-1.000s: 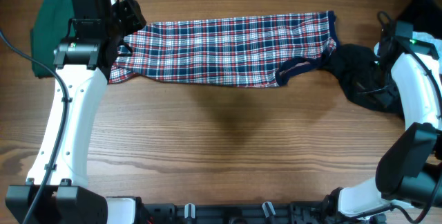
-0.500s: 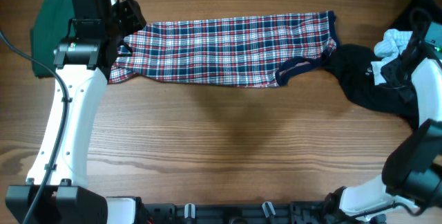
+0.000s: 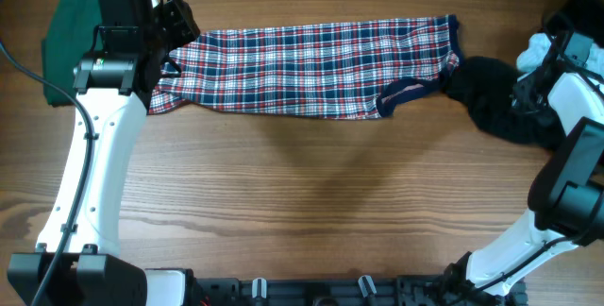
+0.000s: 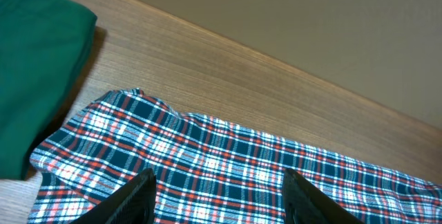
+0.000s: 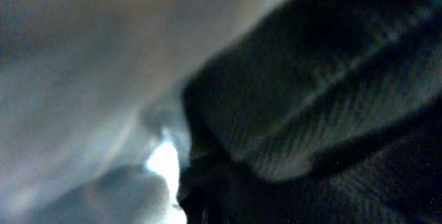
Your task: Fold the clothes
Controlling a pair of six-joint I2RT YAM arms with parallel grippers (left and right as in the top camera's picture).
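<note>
left gripper (image 4: pixel 221 200) first: the two black fingers (image 4: pixel 138 196) are spread well apart with nothing pinched between them, hanging right over the left end of the plaid dress (image 4: pixel 228 162). can't tell if the tips actually touch the cloth. just left of that is the folded dark green garment (image 4: pixel 34 79), its edge right beside the corner of the plaid, with bare table (image 4: pixel 228 79) beyond both.

right gripper (image 3: pixel 536 100) has its fingers pressed together. the wrist view is a blur of ribbed black fabric right up against the lens plus a pale patch, so i can't tell if it's pinching anything. from overhead it sits at the black garment (image 3: pixel 491 98), with a bit of white cloth (image 3: pixel 531 56) next to it.

for room: the near half of the table is a wide stretch of open wood. past that the dress lies flat as a long band from left to right, its navy-trimmed right end touching the black garment. only a narrow strip of wood is left behind it at the far edge.
</note>
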